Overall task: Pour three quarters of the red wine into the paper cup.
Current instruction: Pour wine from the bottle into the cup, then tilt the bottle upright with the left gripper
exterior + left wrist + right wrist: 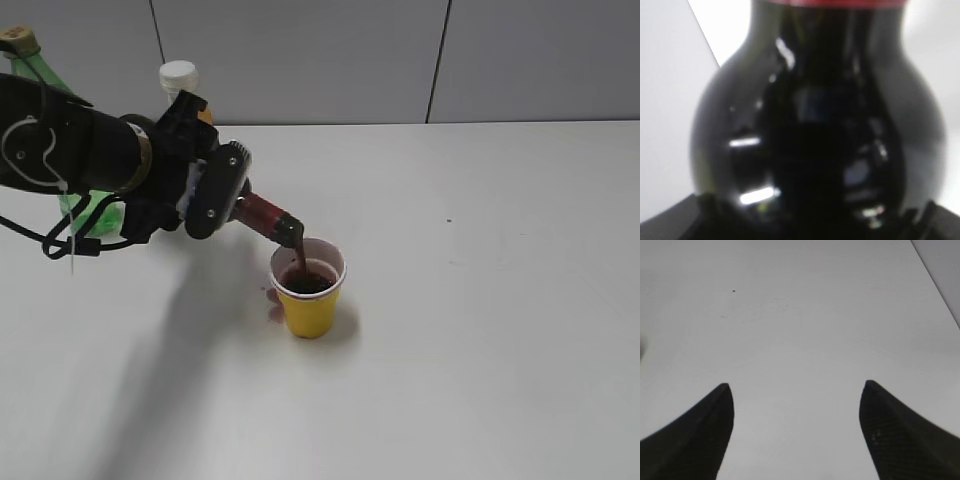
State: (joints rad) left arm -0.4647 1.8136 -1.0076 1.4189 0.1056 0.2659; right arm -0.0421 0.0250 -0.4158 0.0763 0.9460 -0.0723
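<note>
Your left claw (222, 195) grips the wine bottle (262, 214), tipped with its mouth over the paper cup (308, 287) standing on the desk (480, 300); red wine (307, 279) fills the cup's lower part. Your right claw (796, 405) hangs spread wide over bare desk, holding nothing.

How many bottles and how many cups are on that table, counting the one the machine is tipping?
Bottles: 3 (dark glass wine bottle with red neck foil, tipped over the cup; green plastic soda bottle; bottle with white cap, mostly hidden behind the arm)
Cups: 1 (yellow paper cup, holding dark red wine)
Total: 4
</note>
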